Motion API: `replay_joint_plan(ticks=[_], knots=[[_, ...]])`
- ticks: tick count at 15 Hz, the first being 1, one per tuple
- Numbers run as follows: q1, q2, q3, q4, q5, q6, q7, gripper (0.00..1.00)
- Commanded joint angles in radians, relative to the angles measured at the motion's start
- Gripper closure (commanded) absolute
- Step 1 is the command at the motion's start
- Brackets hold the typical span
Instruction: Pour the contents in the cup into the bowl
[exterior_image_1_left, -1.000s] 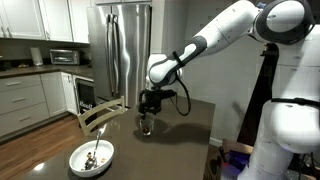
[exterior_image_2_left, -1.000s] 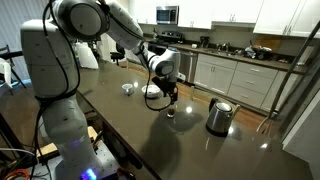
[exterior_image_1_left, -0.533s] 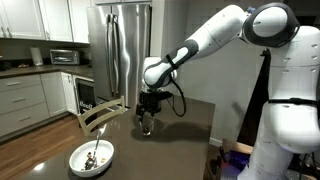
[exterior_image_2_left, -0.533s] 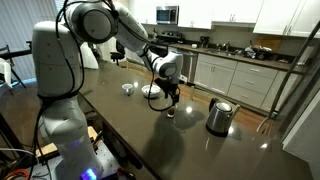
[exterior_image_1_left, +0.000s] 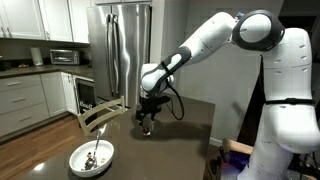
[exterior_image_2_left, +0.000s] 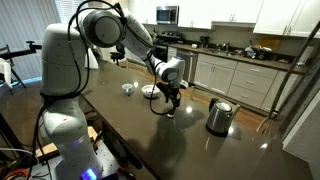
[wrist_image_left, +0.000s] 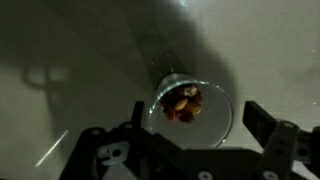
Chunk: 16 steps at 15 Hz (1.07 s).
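The cup (wrist_image_left: 190, 108) is a small clear glass standing upright on the dark table, seen from above in the wrist view. The contents (wrist_image_left: 184, 101) are brown bits at its bottom. My gripper (wrist_image_left: 200, 132) is open, with a finger on each side of the cup and gaps showing. In both exterior views the gripper (exterior_image_1_left: 146, 122) (exterior_image_2_left: 171, 104) hangs low over the cup (exterior_image_2_left: 171, 113). The white bowl (exterior_image_1_left: 92, 156) with a metal spoon sits at the table's near left corner, well away from the gripper. It also shows behind the arm (exterior_image_2_left: 149, 91).
A shiny steel kettle (exterior_image_2_left: 219, 116) with a black handle stands on the table beside the cup. A small white object (exterior_image_2_left: 128, 88) lies near the bowl. A wooden chair (exterior_image_1_left: 100, 115) stands at the table's far edge. A steel fridge (exterior_image_1_left: 125, 50) and kitchen counters are behind.
The arm has lowered a little and the gripper has shifted slightly, staying low around the cup. The cup, bowl and kettle have not moved.
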Motion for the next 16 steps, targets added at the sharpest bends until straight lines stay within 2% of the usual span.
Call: replay_joint_plan(ticks=[1,7,16], knots=[[-0.007,0.029,-0.003,0.035,0.007,-0.025,0.005,0.0],[-0.009,0.007,0.007,-0.007,0.026,0.047,-0.019,0.0],[-0.005,-0.081,0.028,-0.156,0.039,0.228,-0.025,0.0]])
